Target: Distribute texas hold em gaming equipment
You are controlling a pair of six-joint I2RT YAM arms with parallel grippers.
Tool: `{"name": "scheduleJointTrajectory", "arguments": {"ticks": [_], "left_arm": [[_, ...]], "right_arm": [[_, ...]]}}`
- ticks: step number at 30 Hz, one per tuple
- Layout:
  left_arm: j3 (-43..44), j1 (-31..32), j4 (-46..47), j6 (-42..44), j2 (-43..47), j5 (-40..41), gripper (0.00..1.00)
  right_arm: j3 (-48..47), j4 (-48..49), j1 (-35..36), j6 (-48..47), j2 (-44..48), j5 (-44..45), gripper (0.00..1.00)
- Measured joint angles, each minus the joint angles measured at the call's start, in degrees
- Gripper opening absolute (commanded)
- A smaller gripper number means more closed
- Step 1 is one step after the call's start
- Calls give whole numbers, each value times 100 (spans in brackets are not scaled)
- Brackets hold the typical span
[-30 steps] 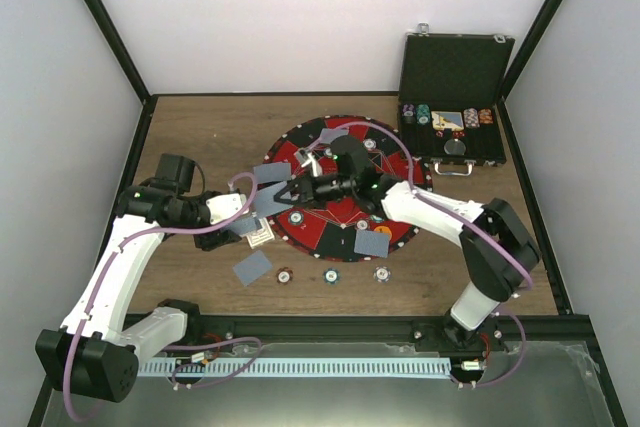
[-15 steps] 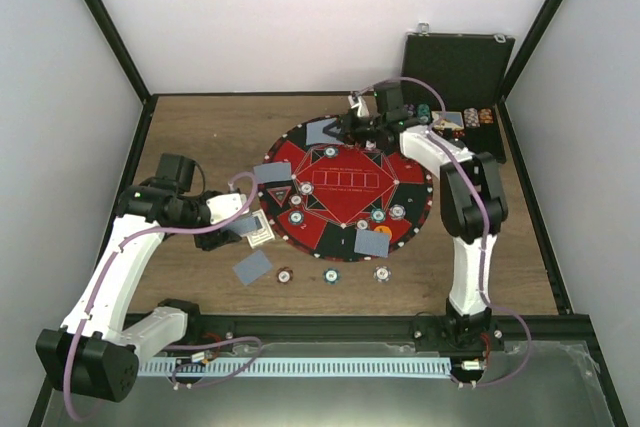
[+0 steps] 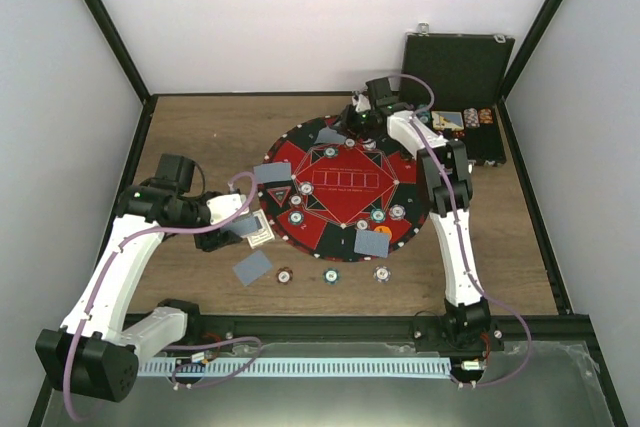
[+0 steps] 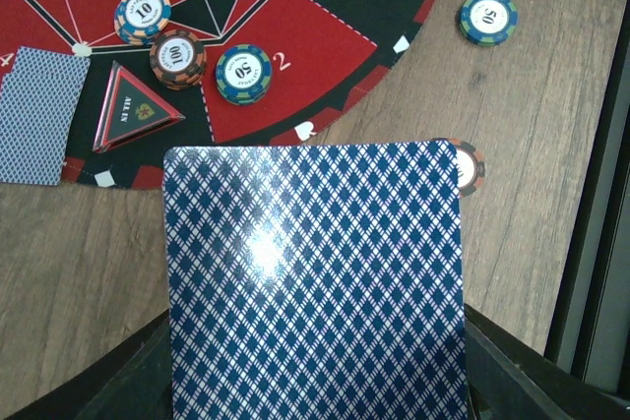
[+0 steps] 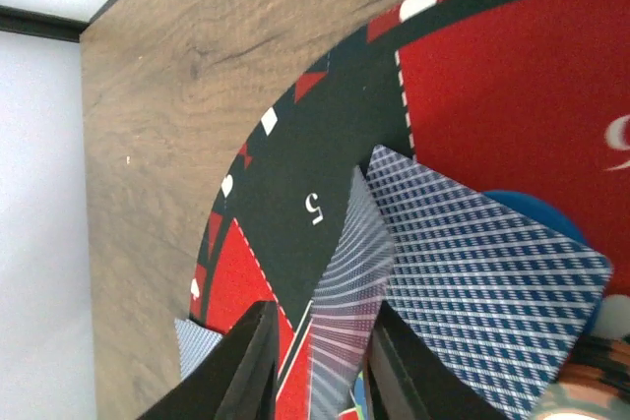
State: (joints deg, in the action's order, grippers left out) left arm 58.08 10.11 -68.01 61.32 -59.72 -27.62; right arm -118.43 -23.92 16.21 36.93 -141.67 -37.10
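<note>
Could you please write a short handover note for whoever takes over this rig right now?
Left gripper: shut on a deck of blue-backed cards, beside the mat.
Right gripper: a card between its fingers at the mat's far edge; grip unclear.
Done: dealt cards at some seats, chips out.
To do: probably settle that card, deal the rest.

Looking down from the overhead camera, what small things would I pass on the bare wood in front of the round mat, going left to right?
grey-blue card → reddish chip → blue-green chip → pale chip
</note>
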Motion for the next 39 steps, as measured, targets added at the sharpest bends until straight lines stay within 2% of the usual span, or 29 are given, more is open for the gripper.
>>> {"name": "scheduleJointTrajectory", "arguments": {"ticks": [3,6,9,13,16,21,24,30,39], "left_arm": [[0,0,-20,-2,0,-13,4],[4,0,-31,-20,0,-55,4],[90,0,-70,-52,0,-103,4],[192,0,-68,-116,0,-153,4],[197,0,-72,-136,0,-168,4],[197,0,-72,-157,0,-181,4],[197,0,-70,-166,0,-179,4],[197,0,-70,-173,-4,-177,4],[197,0,-68,-170,-33,-160,4]], "right_arm": [[-225,-286,-24,-107,2,192,46],[-284,-522,-61,-229,90,426,52],[-166,-730,-83,-328,271,662,54],[647,-767,-81,-367,1016,927,62],[1569,-573,-72,-267,1882,960,72],[3440,313,256,90,3615,693,86],[4218,879,859,363,4227,424,89],[5724,2090,2192,1130,4870,-168,90],[5967,3198,3174,1882,4896,-428,90]]}}
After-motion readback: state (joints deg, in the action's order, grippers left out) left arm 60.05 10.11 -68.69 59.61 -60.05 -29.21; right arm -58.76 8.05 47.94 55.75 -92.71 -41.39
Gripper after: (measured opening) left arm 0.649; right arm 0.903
